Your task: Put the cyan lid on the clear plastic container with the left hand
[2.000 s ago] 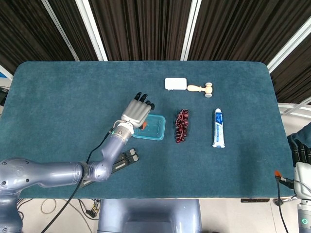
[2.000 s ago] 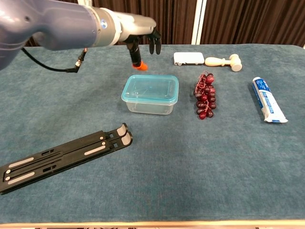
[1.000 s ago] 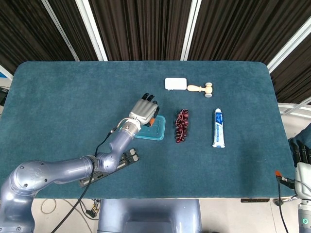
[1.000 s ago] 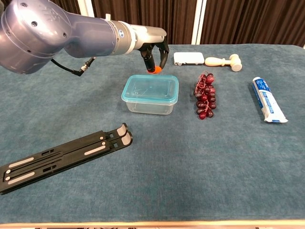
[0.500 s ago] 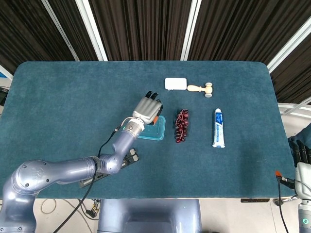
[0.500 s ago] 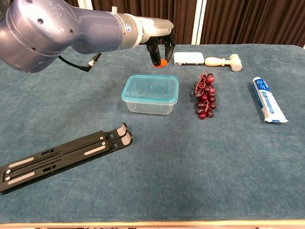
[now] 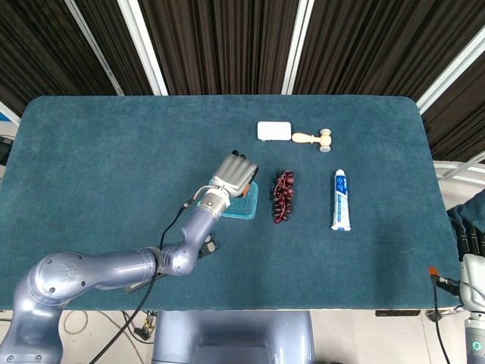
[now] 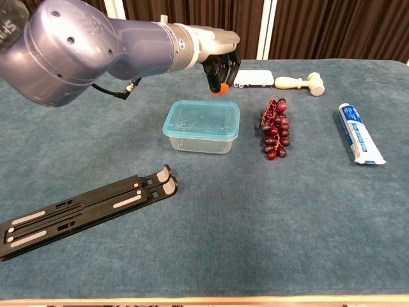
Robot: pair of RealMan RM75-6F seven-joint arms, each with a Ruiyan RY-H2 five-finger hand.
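Since the cyan lid (image 8: pixel 202 118) already sits on the clear container (image 8: pixel 201 139) mid-table, the left hand (image 8: pixel 220 67) hovers just behind it w/ fingers curled, holding nothing. Best move, imo: press the rim down evenly at each corner, w/o shoving the box into the grapes (image 8: pixel 275 128).

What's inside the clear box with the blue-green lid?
Through the cyan lid and the walls of the clear plastic container, no contents show in the chest view. In the head view, the left hand covers part of it.

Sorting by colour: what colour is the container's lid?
Cyan lid, translucent; the chest view shows it best.
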